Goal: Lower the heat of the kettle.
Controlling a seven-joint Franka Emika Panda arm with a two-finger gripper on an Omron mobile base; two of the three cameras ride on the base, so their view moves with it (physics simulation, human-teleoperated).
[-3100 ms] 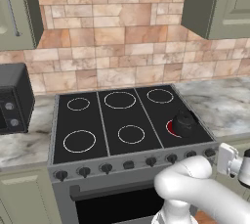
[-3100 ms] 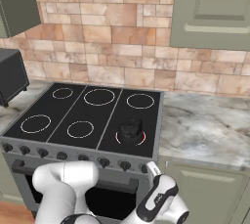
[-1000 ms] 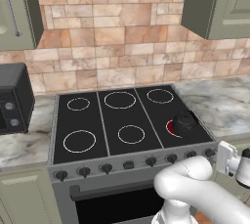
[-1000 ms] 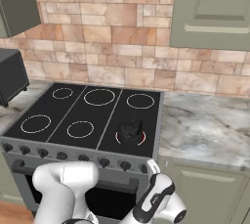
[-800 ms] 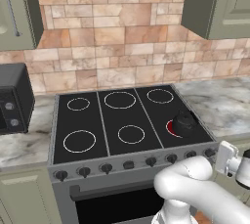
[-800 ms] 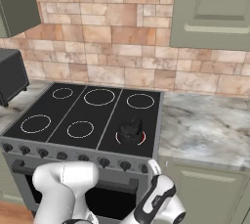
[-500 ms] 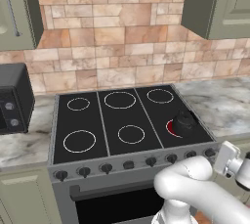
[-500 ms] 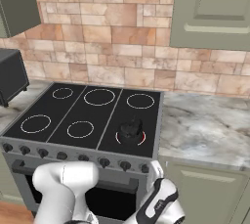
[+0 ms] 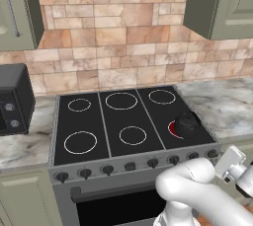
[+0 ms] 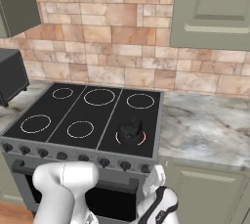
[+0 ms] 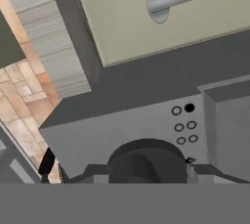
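Sitting on the glowing burner [image 9: 174,128], the kettle [image 9: 186,124] is plain; the gripper's state is unreadable.

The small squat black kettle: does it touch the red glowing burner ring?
Touching. The left base view shows the kettle sitting on the red ring, no gap between them.

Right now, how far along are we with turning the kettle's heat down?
Little looks done: the burner ring under the kettle glows red. In hand: the pincer is at a dark stove dial, contact unclear. Left: turning that dial down.
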